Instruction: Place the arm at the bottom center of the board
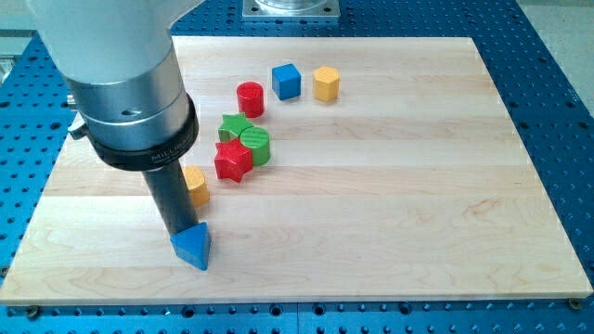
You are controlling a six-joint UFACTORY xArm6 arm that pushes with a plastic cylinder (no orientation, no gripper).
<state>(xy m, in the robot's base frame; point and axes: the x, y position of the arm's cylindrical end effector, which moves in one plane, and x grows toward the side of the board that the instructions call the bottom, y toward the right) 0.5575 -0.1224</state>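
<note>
My rod comes down from the large grey arm head at the view's upper left, and my tip (178,231) rests at the lower left of the wooden board (371,223). The tip touches the top edge of a blue triangular block (193,247). An orange block (196,186) sits just right of the rod, partly hidden by it. A red star block (233,160), a green round block (254,145) and a green star block (233,127) cluster up and to the right of the tip.
A red cylinder (250,98), a blue cube (287,81) and an orange hexagonal block (326,83) stand near the board's top centre. A blue perforated table surrounds the board. A metal mount (290,8) sits at the top.
</note>
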